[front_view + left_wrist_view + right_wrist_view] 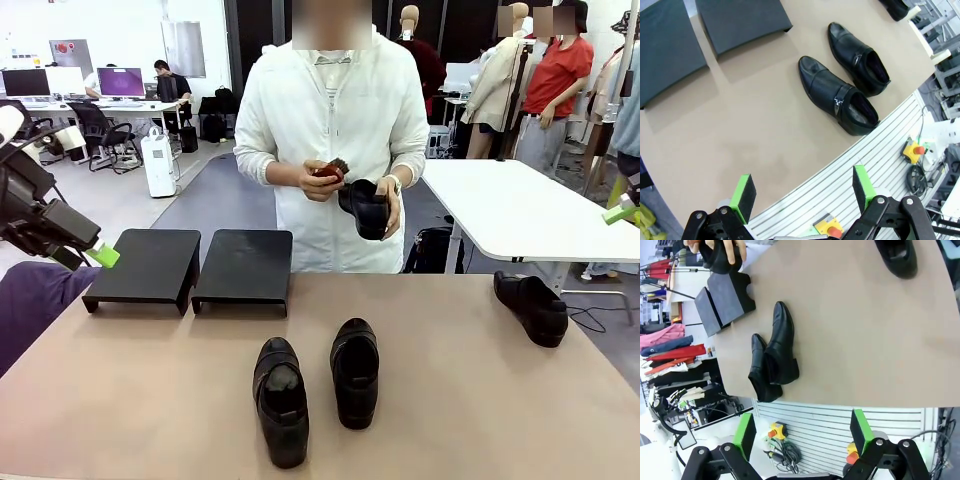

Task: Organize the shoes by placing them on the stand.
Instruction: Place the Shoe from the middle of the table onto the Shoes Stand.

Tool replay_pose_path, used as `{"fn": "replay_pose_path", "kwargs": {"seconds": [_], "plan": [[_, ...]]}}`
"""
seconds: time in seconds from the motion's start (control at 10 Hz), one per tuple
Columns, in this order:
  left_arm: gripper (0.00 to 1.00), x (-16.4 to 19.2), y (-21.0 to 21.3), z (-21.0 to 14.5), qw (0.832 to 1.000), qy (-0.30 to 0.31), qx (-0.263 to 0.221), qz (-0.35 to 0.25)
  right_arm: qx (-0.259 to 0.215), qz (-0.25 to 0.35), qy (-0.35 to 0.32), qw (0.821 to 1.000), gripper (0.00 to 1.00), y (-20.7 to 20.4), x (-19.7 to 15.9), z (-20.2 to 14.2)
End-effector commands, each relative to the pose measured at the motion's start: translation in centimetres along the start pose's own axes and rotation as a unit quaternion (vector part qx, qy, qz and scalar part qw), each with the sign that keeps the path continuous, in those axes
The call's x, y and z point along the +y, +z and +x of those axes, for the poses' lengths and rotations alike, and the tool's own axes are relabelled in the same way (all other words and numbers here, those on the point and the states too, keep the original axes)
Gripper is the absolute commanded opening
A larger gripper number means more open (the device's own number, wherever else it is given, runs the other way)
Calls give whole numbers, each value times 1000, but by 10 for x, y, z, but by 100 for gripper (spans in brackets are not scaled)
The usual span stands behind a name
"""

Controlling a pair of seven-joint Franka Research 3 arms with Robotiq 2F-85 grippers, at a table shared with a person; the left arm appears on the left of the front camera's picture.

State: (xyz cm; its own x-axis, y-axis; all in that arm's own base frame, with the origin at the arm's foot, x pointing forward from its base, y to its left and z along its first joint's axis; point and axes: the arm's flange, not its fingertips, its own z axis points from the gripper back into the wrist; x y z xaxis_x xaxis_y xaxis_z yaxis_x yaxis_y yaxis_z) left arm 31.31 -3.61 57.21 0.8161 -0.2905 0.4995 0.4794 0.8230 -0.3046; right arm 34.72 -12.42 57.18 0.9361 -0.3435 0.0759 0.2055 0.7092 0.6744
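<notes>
Left arm (40, 215) comes in at the left edge of the front view, raised off the table (450, 420), and the left gripper (802, 194) is angled down with its pads spread wide and nothing between them. The right gripper (802, 432) is also wide apart and empty, with just a green pad poking in at the right edge of the front view.

Two shoes sit side by side at bottom centre, the nearer shoe (281, 400) and the second shoe (355, 372). A lone shoe (532, 308) is off at the right edge of the table. The person across has the fourth, the held shoe (368, 208), in one hand and a brush (332, 168) in the other, at chest height.

The stand is at the far left of the table: left platform (145, 262) and right platform (245, 266), just beside each other, nothing on top.

The left wrist view picks up a metal buckle strap on the nearer shoe, plus a yellow stop button (914, 149) on the ribbed table edge. The right wrist view gets the pair side-on and a clothes rack (670, 347) at the left of the frame.
</notes>
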Motion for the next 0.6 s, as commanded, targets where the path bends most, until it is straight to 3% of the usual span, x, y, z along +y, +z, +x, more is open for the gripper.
{"fn": "replay_pose_path", "kwargs": {"seconds": [0.0,0.2,0.3,0.4,0.5], "plan": [[100,1,1,0,1000,-5,-3,-13,0,6,3,1000,100,3,0,1],[100,0,0,0,1000,0,0,0,0,6,3,1000,100,3,0,1],[100,-50,-26,28,999,-37,31,-20,0,6,3,1000,100,3,0,1],[100,-98,-64,50,996,-45,73,22,0,6,3,1000,100,3,0,1],[100,-140,-97,56,990,-78,120,-1,0,6,3,1000,100,3,0,1]]}}
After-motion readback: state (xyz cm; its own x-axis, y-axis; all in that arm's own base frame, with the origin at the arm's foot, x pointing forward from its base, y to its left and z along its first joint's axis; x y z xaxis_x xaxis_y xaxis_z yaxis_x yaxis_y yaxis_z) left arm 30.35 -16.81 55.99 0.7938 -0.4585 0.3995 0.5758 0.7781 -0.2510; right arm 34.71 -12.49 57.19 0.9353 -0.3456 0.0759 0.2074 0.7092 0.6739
